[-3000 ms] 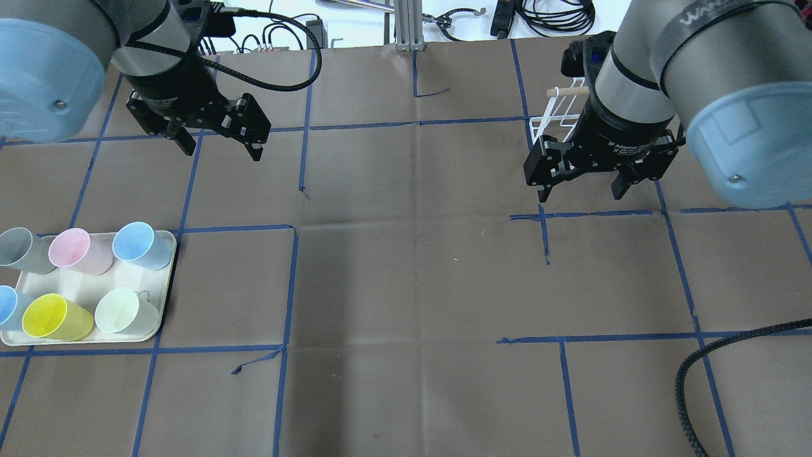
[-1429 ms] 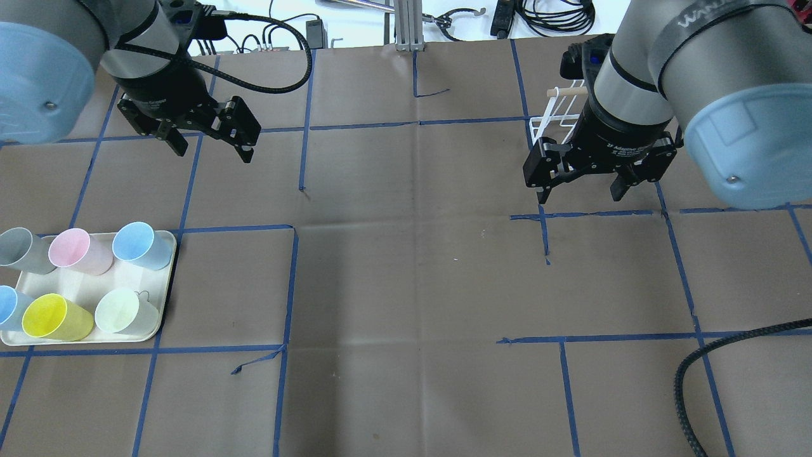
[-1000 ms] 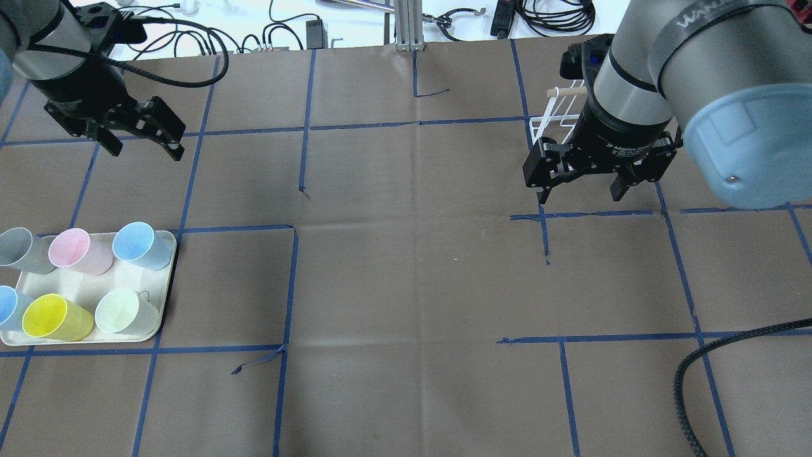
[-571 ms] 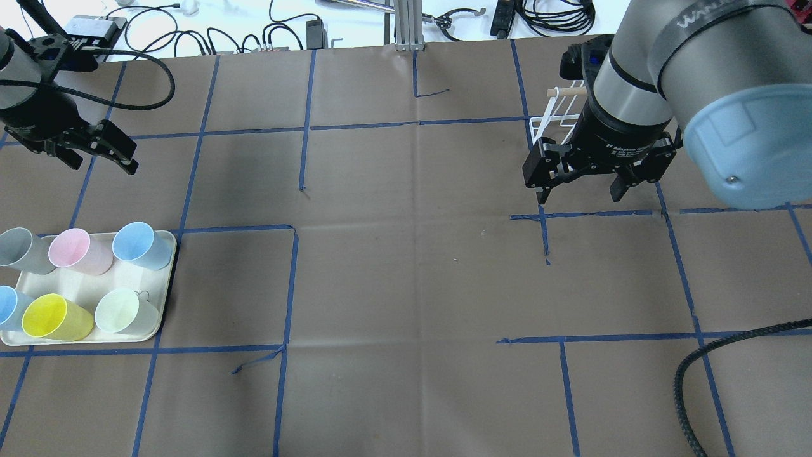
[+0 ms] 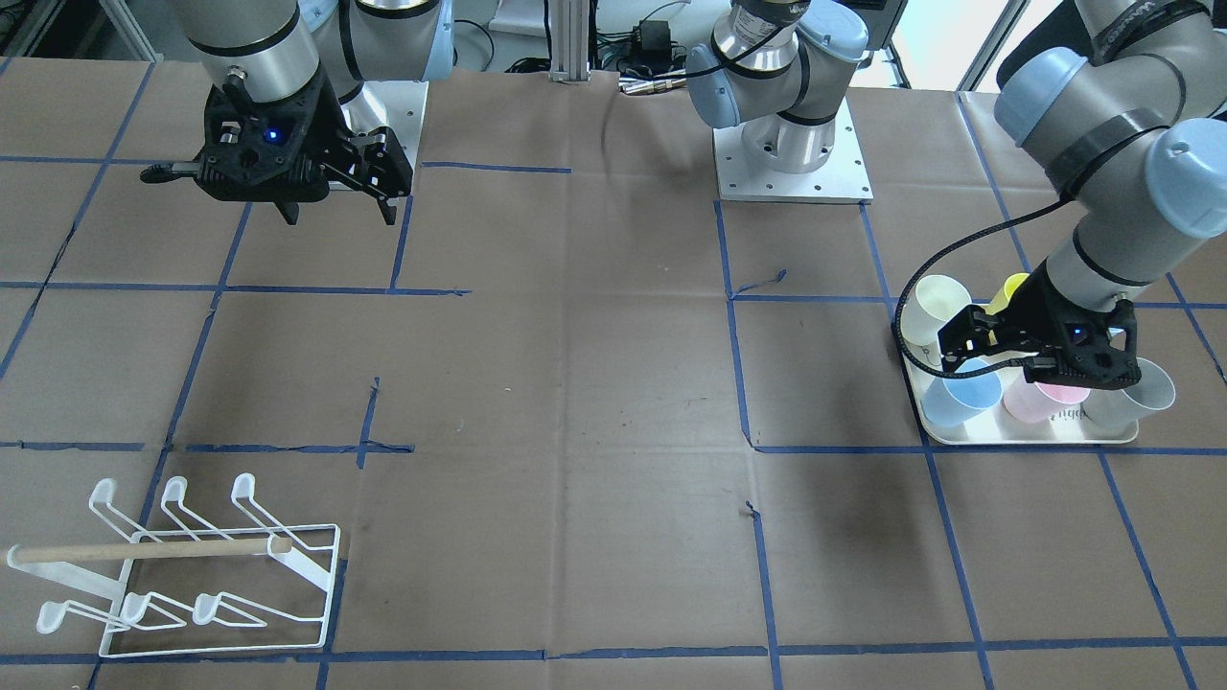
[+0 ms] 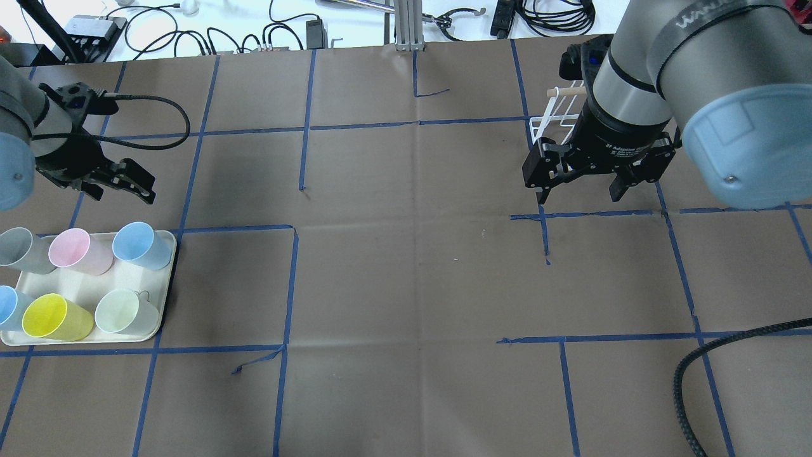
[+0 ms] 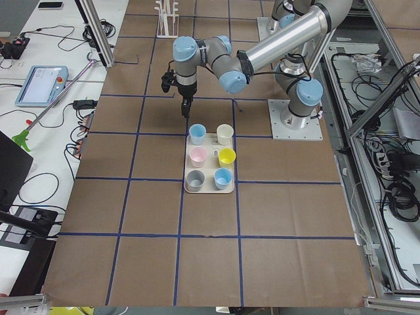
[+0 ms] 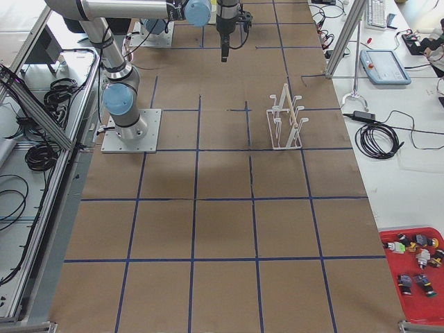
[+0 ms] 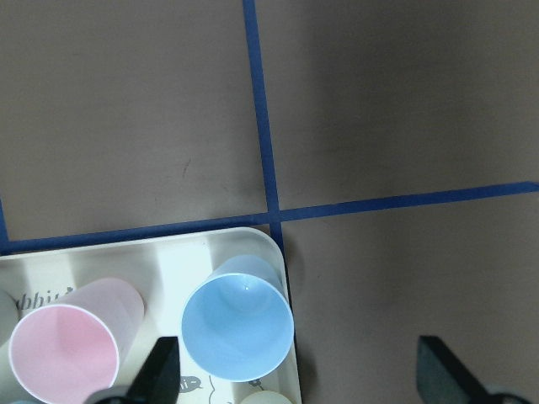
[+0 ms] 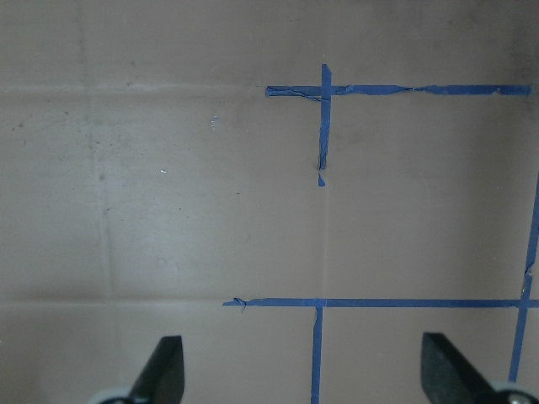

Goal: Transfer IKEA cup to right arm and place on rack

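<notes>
**Cup hand-off rig: left claw over the tray, all the cups sitting on it**

Watching from behind the robot, going left to right.

The left claw (image 6: 124,195) hangs in the air above the far right corner of the cream tray (image 6: 163,279). It points straight down with its fingers spread wide and isn't touching any cup. Its wrist camera looks right into the blue cup (image 6: 134,243), which stands in that corner, closer to one finger than to the middle of the gap.

In the same row are a pink cup (image 6: 71,249) and a grey cup (image 6: 16,249). The nearer row has a second blue cup (image 6: 5,303) cut off at the edge of my view, then a yellow cup (image 6: 47,316) and a pale greenish cup (image 6: 120,311). All six stand mouth-up on the tray at the left end of the desk (image 6: 412,285).

The middle stretch is just brown paper with a grid of blue tape (image 6: 290,285).

On the right, the right arm (image 6: 634,95) holds the right claw (image 6: 579,197) up over bare paper. That one is also pointing down with its fingers wide apart, pinching nothing.

The white wire rack (image 5: 144,551) with its wooden bar stands on the desk out at the right end. It's well apart from the tray, and from here the right arm hides part of it.
</notes>
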`<state>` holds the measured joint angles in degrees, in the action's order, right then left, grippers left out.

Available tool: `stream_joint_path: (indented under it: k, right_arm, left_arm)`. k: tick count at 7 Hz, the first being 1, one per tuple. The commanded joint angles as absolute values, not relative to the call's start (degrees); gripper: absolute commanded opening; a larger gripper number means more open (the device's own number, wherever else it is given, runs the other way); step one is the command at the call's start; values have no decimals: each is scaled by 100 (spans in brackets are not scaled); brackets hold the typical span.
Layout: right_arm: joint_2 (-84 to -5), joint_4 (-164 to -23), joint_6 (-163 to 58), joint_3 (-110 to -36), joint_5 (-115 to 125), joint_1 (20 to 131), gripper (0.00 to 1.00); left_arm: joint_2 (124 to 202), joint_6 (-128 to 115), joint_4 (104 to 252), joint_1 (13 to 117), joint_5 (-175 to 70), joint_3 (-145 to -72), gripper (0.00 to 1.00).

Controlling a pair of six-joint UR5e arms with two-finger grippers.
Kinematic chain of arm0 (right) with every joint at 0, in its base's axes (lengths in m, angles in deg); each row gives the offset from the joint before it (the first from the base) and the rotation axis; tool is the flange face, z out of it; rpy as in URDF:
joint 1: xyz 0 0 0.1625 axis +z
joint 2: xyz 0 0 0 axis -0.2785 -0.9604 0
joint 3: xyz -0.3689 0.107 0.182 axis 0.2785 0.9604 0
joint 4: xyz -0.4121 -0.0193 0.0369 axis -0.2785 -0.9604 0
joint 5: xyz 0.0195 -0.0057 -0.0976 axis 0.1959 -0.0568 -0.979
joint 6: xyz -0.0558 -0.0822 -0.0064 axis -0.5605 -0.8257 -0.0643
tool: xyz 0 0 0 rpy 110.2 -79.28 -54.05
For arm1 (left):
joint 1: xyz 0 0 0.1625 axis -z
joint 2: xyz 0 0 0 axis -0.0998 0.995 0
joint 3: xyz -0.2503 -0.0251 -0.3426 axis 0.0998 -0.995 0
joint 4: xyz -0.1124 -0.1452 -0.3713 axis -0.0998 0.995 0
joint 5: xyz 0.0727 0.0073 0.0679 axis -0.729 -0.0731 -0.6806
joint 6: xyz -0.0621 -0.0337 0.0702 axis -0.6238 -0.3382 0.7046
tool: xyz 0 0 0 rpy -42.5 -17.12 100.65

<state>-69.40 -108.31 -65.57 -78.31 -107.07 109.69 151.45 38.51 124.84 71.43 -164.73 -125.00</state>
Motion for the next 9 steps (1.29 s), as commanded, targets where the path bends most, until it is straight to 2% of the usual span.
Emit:
stream_joint_path:
  k: [1, 3, 9]
  right_arm:
    - [-6940, -10831, -6557, -7831, -10696, 10969, 100]
    - [-6940, -10831, -6557, -7831, -10695, 10969, 100]
    - [-6940, -10831, -6548, -7831, -10695, 10969, 100]
  left_arm:
    - [15206, 3751, 11688, 7138, -16426, -13183, 100]
    - [15530, 3751, 11495, 7138, -16461, -13202, 100]
    - [15663, 3795, 11520, 6778, -16505, -13326, 100]
